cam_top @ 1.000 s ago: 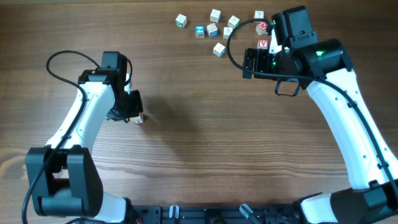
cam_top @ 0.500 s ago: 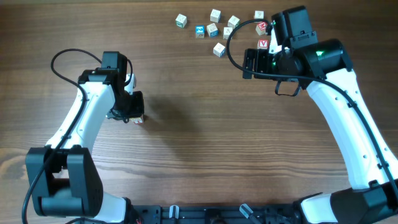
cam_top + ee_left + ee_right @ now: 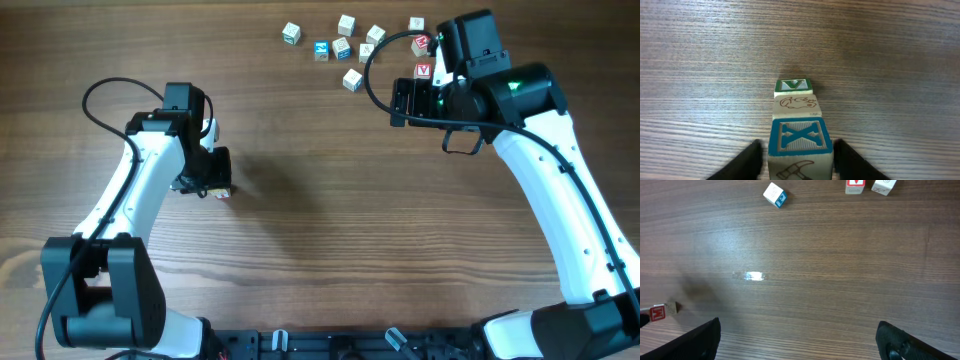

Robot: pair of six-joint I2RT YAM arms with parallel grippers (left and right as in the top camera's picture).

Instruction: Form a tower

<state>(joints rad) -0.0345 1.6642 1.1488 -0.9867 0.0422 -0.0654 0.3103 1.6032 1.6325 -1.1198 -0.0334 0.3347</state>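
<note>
The tower stands on the wooden table at the left. It is a stack of pale letter cubes: a blue X cube nearest the camera, a cube with a brown drawing behind it, then a green-marked one. My left gripper straddles the blue X cube, open, with a thin gap beside each finger. From overhead the left gripper hides most of the tower. My right gripper hangs open over bare table near the loose cubes, and in its wrist view the right gripper holds nothing.
Several loose letter cubes lie scattered at the back, two of them red beside the right arm. The right wrist view shows a blue-marked cube, a red one and a red-lettered cube at the left edge.
The left gripper's jaws have parted from the blue X cube, which stays on the stack. The right arm has not moved.
</note>
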